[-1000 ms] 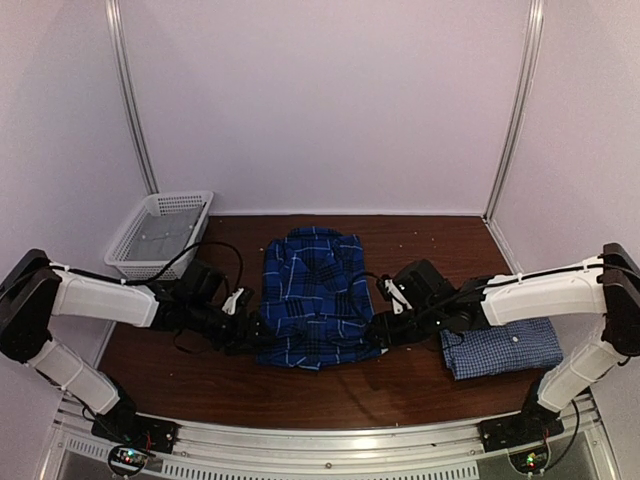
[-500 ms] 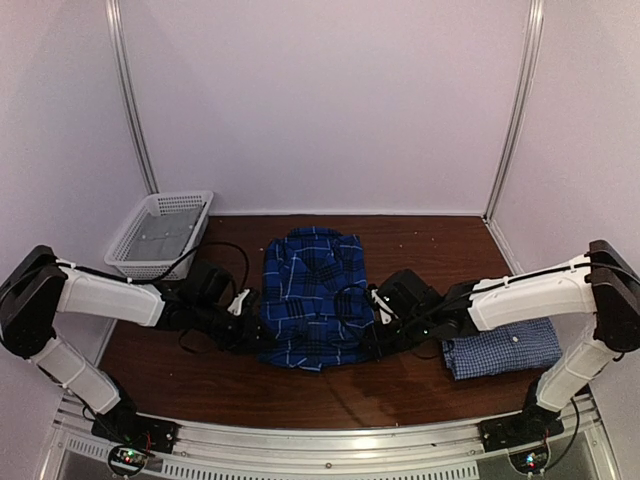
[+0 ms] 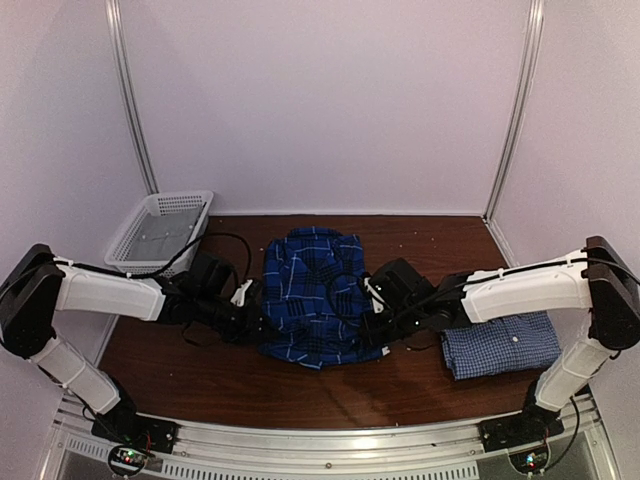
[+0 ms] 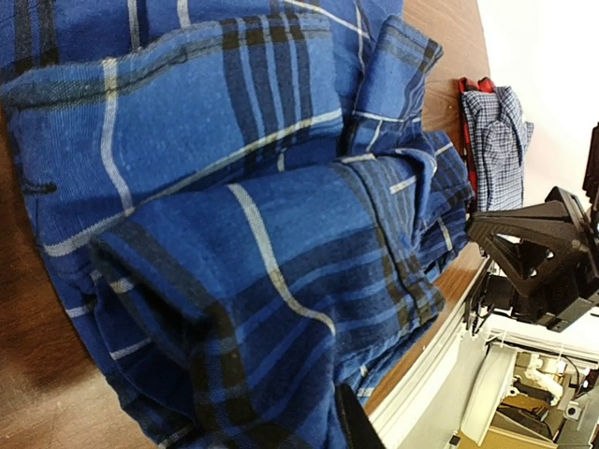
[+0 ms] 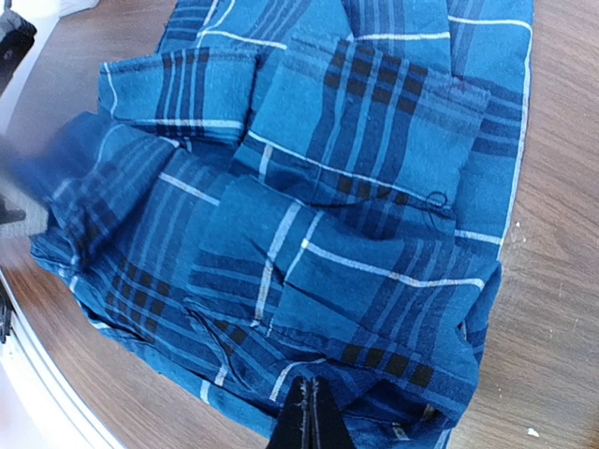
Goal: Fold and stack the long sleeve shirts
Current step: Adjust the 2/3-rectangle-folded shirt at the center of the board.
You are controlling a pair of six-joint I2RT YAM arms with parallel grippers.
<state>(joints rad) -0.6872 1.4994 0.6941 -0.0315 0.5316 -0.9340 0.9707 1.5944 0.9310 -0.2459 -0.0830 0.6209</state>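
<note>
The dark plaid shirt [image 3: 315,295] lies partly folded in the middle of the table, collar end away from me. My left gripper [image 3: 262,323] is at its left near edge. In the left wrist view bunched plaid cloth [image 4: 253,281] covers the jaws and only one black finger [image 4: 357,428] shows below it. My right gripper [image 3: 376,325] is at the shirt's right near edge, fingers [image 5: 314,419] pressed together on the puckered hem [image 5: 309,369]. The pale check shirt [image 3: 500,345] lies folded at the right, also seen as a check bundle [image 4: 494,145] from the left wrist.
A white mesh basket [image 3: 160,232] stands at the back left. The brown table [image 3: 330,385] ends at a metal rail near the arm bases. Pale walls with metal posts enclose the back and sides.
Both grippers slid inward onto the plaid shirt's near corners and closed there. The shirt's near edge is now gathered and bunched between them.
</note>
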